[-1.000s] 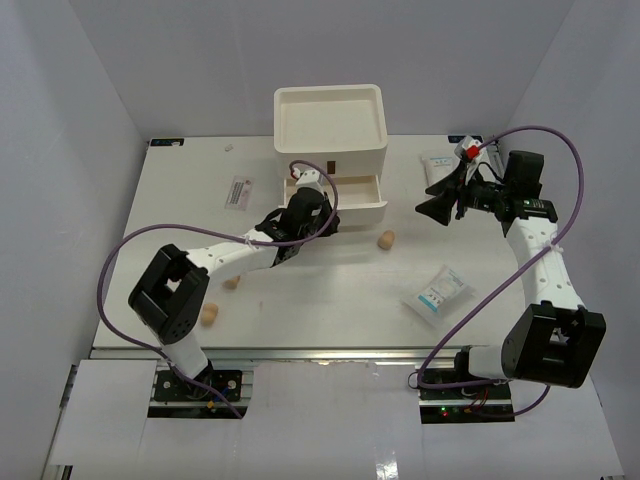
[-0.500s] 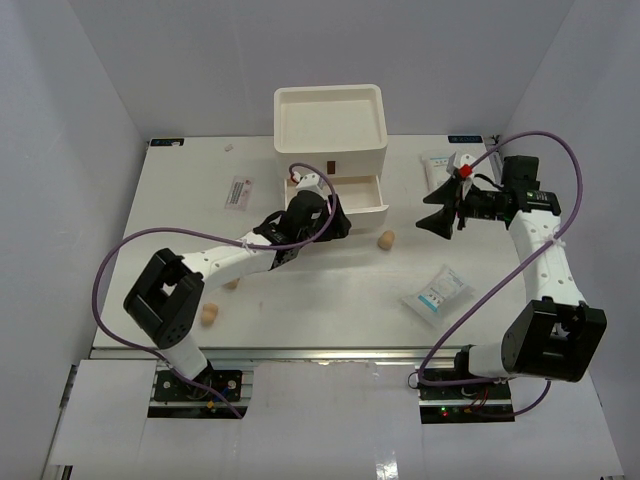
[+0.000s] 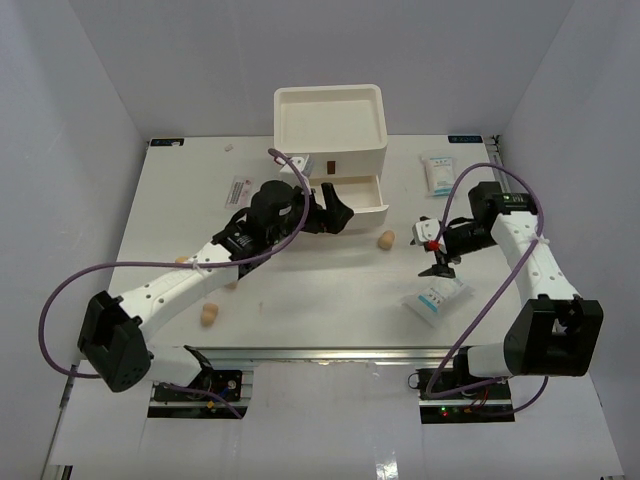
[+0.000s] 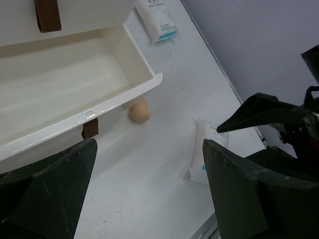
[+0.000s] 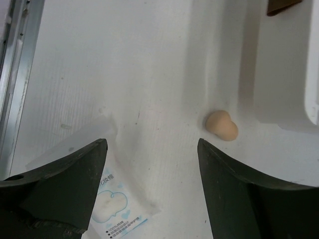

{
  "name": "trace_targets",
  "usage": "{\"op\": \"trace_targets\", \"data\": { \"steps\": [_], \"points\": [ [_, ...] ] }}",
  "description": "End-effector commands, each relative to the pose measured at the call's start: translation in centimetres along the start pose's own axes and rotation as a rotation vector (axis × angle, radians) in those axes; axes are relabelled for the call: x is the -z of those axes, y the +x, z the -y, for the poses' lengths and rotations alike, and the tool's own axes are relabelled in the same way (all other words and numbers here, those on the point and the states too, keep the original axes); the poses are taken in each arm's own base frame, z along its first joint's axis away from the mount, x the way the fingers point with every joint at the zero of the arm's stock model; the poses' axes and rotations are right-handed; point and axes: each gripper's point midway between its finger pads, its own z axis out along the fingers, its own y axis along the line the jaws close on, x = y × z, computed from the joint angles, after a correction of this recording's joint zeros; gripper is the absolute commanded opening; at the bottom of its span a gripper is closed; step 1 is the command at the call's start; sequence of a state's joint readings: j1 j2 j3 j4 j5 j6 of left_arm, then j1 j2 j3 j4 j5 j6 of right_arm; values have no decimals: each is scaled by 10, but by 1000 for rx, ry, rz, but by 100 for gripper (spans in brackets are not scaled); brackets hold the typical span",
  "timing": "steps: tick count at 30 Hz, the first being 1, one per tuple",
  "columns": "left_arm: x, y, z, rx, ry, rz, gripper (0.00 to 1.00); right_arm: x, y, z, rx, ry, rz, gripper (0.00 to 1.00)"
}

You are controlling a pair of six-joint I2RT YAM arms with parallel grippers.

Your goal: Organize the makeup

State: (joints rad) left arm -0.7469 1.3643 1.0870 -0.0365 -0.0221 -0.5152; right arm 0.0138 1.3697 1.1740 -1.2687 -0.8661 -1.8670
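Observation:
Makeup lies scattered on the white table (image 3: 300, 290). One tan sponge (image 3: 385, 239) (image 4: 140, 110) (image 5: 222, 125) rests just in front of the open drawer (image 3: 350, 195) (image 4: 75, 84), whose visible inside is bare. Another sponge (image 3: 209, 315) lies near the front left. A white-blue sachet (image 3: 435, 296) (image 5: 112, 204) (image 4: 209, 154) lies front right, a second sachet (image 3: 437, 172) (image 4: 157, 15) at the back right. A clear packet with pink contents (image 3: 239, 190) lies left of the box. My left gripper (image 3: 325, 215) (image 4: 149, 199) is open by the drawer front. My right gripper (image 3: 433, 250) (image 5: 152, 189) hovers open between sponge and near sachet.
The white two-drawer box (image 3: 330, 130) with red-brown handles (image 4: 47, 15) stands at the back centre, its lower drawer pulled out toward me. Purple cables loop from both arms. A metal rail (image 5: 15, 74) runs along the table's near edge.
My left gripper has opened wide and the arm has stretched out by the drawer. My right gripper has swung from the back right down toward the near sachet, opening a little.

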Motion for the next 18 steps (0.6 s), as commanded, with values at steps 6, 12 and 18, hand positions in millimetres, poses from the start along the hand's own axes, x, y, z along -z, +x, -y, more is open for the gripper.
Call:
{"op": "trace_targets", "data": {
  "steps": [6, 12, 18],
  "points": [
    [54, -29, -22, -69, -88, 50, 98, -10, 38, -52, 86, -245, -224, 76],
    [78, -31, -43, -64, -163, 82, 98, -3, 74, -76, 68, -375, -361, 76],
    [92, -30, -55, -39, -201, 103, 98, -7, 89, -68, 56, -381, -386, 74]
  ]
}}
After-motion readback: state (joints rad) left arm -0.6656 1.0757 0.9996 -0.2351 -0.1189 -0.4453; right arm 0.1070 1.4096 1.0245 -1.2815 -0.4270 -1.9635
